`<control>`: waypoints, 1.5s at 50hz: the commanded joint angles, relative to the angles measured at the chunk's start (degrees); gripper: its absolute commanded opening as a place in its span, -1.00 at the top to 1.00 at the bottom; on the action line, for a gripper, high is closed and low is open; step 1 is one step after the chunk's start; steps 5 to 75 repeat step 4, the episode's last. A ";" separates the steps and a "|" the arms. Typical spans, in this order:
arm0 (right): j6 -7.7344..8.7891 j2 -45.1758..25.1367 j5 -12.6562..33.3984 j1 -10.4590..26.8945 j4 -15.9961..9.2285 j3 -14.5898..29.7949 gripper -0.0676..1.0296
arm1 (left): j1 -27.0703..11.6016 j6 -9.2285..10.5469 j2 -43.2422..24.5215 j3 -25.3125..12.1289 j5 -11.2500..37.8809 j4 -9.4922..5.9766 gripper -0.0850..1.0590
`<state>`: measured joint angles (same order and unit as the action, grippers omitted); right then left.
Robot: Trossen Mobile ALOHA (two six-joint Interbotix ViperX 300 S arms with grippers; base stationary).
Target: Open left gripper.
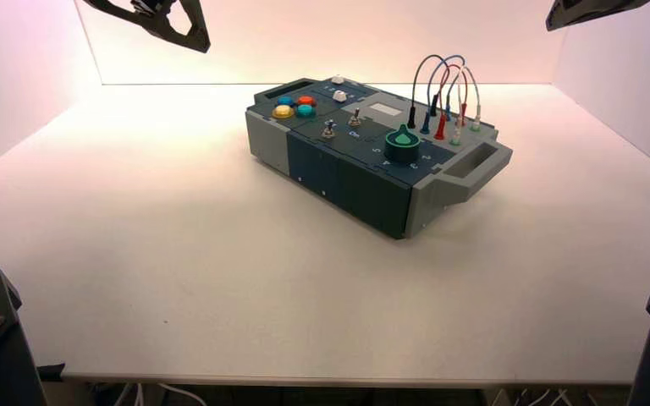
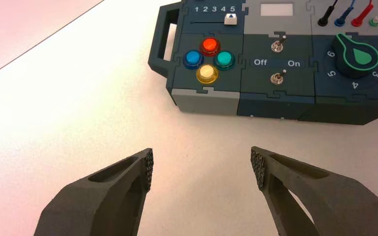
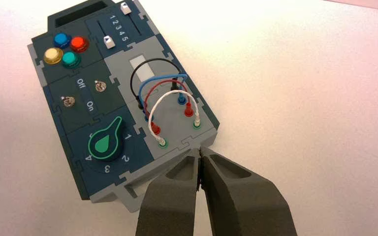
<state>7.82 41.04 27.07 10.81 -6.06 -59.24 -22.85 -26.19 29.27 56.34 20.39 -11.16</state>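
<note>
Left wrist view, left end effector (image 2: 202, 169) spread wide, empty, seemingly above table (image 2: 78, 123), near box (image 2: 275, 103)

Left tool (image 1: 159, 24) cut by the high view's top edge at the tabletop's (image 1: 178, 279) far left corner; right tool (image 1: 588, 10) likewise at the far right corner. Box (image 3: 74, 162) end with handle hidden behind right tool's fingers (image 3: 246, 196) in its wrist view. Knob (image 2: 358, 56) numerals partly cut off. Slider (image 1: 339, 96) lettering too small from above.

Right claw (image 3: 200, 156) closed above control box (image 3: 54, 125), green knob (image 3: 105, 143), looped wires (image 3: 157, 93)
</note>
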 commanded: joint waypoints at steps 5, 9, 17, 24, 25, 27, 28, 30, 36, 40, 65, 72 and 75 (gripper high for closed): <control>-0.09 -0.09 -0.35 0.26 -0.18 1.14 0.91 | -0.09 0.09 0.09 -0.70 -0.26 0.09 -0.94; -0.09 -0.09 -0.35 0.26 -0.18 1.14 0.91 | -0.09 0.09 0.09 -0.70 -0.26 0.09 -0.94; -0.09 -0.09 -0.35 0.26 -0.18 1.14 0.91 | -0.09 0.09 0.09 -0.70 -0.26 0.09 -0.94; -0.09 -0.09 -0.35 0.26 -0.18 1.14 0.91 | -0.09 0.09 0.09 -0.70 -0.26 0.09 -0.94; -0.09 -0.09 -0.35 0.26 -0.18 1.14 0.91 | -0.09 0.09 0.09 -0.70 -0.26 0.09 -0.94; -0.09 -0.09 -0.35 0.26 -0.18 1.14 0.91 | -0.09 0.09 0.09 -0.70 -0.26 0.09 -0.94; -0.09 -0.09 -0.35 0.26 -0.18 1.14 0.91 | -0.09 0.09 0.09 -0.70 -0.26 0.09 -0.94; -0.09 -0.09 -0.35 0.26 -0.18 1.14 0.91 | -0.09 0.09 0.09 -0.70 -0.26 0.09 -0.94; -0.09 -0.09 -0.35 0.26 -0.18 1.14 0.91 | -0.09 0.09 0.09 -0.70 -0.26 0.09 -0.94; -0.09 -0.09 -0.35 0.26 -0.18 1.14 0.91 | -0.09 0.09 0.09 -0.70 -0.26 0.09 -0.94; -0.09 -0.09 -0.35 0.26 -0.18 1.14 0.91 | -0.09 0.09 0.09 -0.70 -0.26 0.09 -0.94; -0.09 -0.09 -0.35 0.26 -0.18 1.14 0.91 | -0.09 0.09 0.09 -0.70 -0.26 0.09 -0.94; -0.09 -0.09 -0.35 0.26 -0.18 1.14 0.91 | -0.09 0.09 0.09 -0.70 -0.26 0.09 -0.94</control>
